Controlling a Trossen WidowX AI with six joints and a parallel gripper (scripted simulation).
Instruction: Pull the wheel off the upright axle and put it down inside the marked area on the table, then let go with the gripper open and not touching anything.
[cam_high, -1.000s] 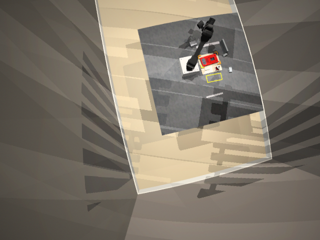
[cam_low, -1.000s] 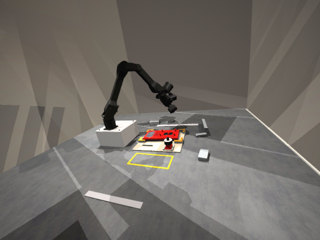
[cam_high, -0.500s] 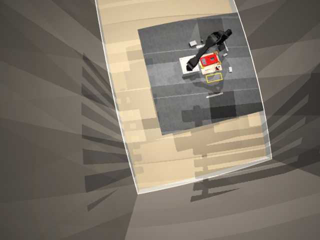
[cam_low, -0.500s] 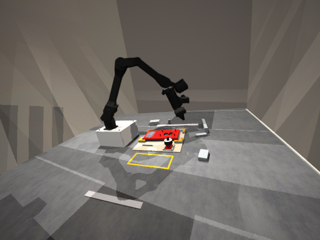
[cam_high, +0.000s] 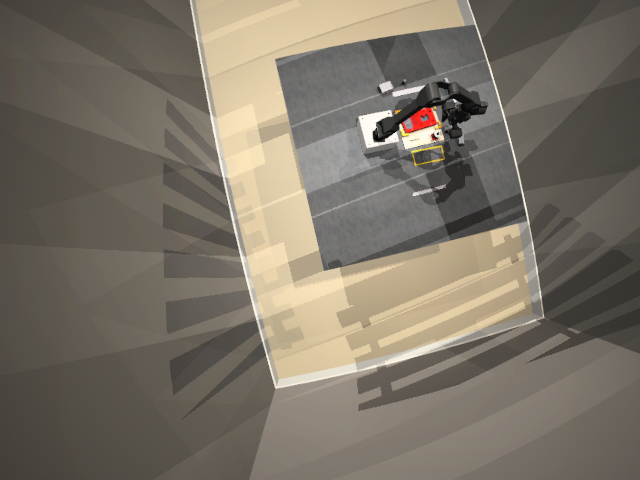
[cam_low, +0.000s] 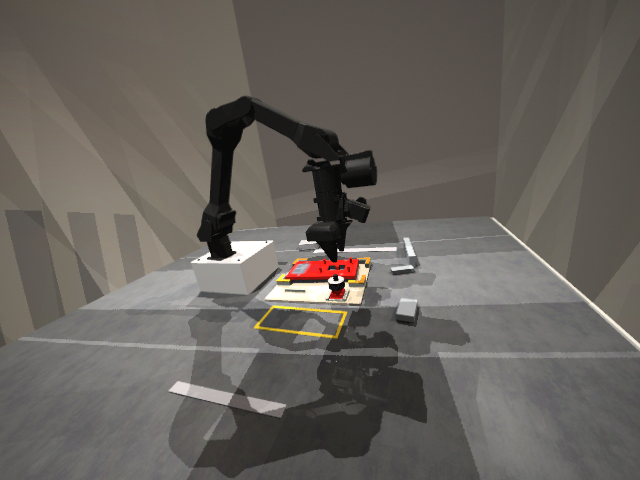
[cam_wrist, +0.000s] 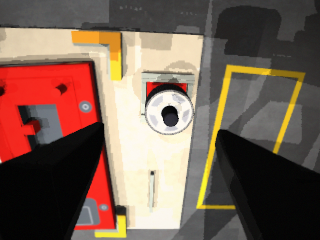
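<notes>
The wheel (cam_wrist: 169, 114) is white with a dark hub and sits on the upright axle over a small red mount, on the cream board (cam_wrist: 155, 125). It also shows in the exterior view (cam_low: 336, 283) and small in the top view (cam_high: 436, 135). The marked area is a yellow rectangle on the table (cam_wrist: 252, 137), (cam_low: 300, 321), (cam_high: 428, 155), beside the board. My gripper (cam_wrist: 161, 133) is open and empty, pointing down above the board, with the wheel below and between the fingers' line. In the exterior view the gripper (cam_low: 330, 253) hangs well above the wheel.
A red plate (cam_low: 323, 268) with yellow corner marks lies on the board beside the wheel. The arm's white base box (cam_low: 235, 266) stands to the left. A grey block (cam_low: 407, 310) and grey bars (cam_low: 409, 253) lie to the right; a pale strip (cam_low: 226, 398) lies in front.
</notes>
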